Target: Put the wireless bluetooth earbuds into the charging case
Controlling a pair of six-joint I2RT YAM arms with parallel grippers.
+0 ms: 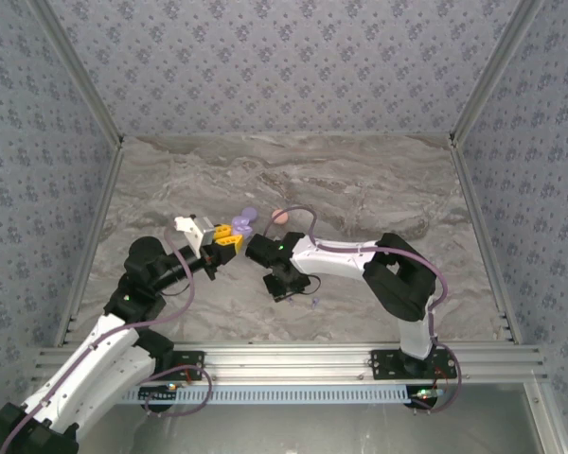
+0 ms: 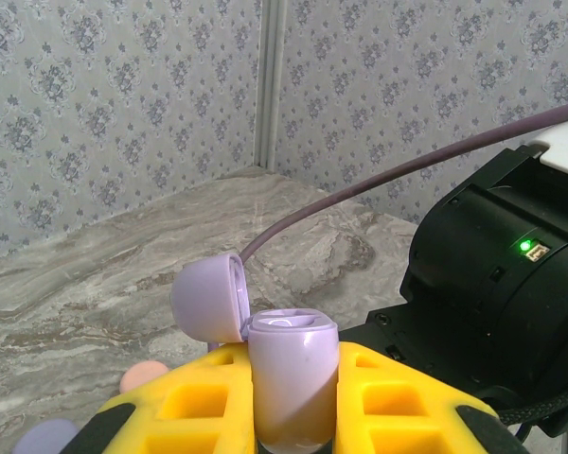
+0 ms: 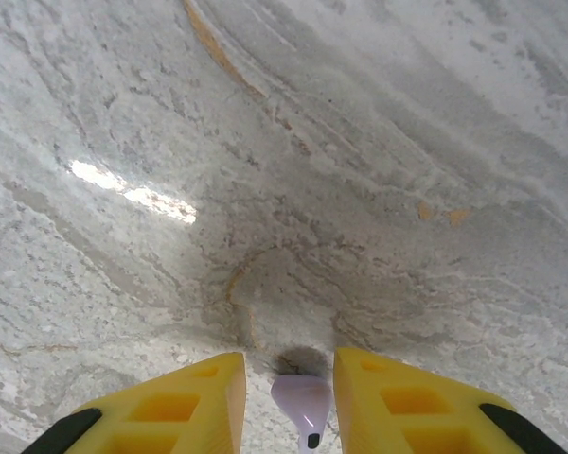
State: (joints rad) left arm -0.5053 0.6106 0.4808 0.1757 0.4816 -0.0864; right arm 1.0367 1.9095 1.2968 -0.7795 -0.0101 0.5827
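A lilac charging case (image 2: 292, 388) stands upright between the yellow fingers of my left gripper (image 2: 293, 355), which is shut on it. Its lid (image 2: 206, 298) is flipped open to the left. In the top view this gripper (image 1: 227, 236) holds the case (image 1: 246, 220) above the middle of the table. My right gripper (image 3: 289, 367) points down at the marble table, and its jaws stand open. A lilac earbud (image 3: 301, 402) with a dark tip sits on the table between them, with a gap on each side. From above, the right gripper (image 1: 288, 284) is just right of the left one.
A pale pink round case (image 1: 279, 216) lies on the table just beyond the grippers, seen low at the left (image 2: 144, 376) from the left wrist. The right arm's black wrist (image 2: 492, 284) and its purple cable (image 2: 379, 184) are close on the right of the held case. Patterned walls enclose the table.
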